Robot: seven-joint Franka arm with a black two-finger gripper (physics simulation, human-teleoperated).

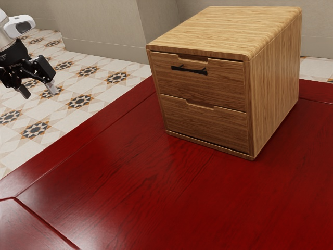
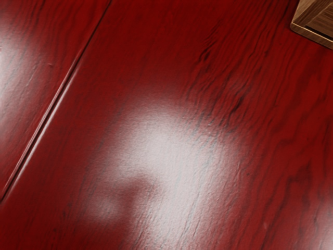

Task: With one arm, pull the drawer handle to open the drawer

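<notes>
- While not yet gripped: thin black horizontal bar handle point(image 1: 189, 70), fixed across the upper middle of the light wooden upper drawer point(image 1: 208, 88). Raised off the front, presumably to admit fingers above and below.
- Upper drawer judged shut, front level with the frame of the light wooden two-drawer cabinet point(image 1: 273, 78). Opening not begun.
- Lower wooden drawer point(image 1: 208, 125) directly beneath, likewise level, with a cut notch at its top edge instead of a bar. Not the target.
- Cabinet upright on the glossy dark red wooden table point(image 1: 156, 198), drawer fronts turned toward the exterior view's left, hence toward the arm's side of approach.
- Black two-finger gripper point(image 1: 37, 88) at the exterior view's far left, well apart from the handle. Fingers spread wide, holding nothing.
- Hand tilted downward: red table beneath in the wrist view, with one lower cabinet corner point(image 2: 315, 21) nearby.
- Next move, by judgement: carry across, turn to straddle the bar, close, pull straight along the drawer's run.
- Risk: off-axis pull likely to bind the drawer or slip off the thin bar.
- Patterned tile floor point(image 1: 78, 99) beyond the table.
</notes>
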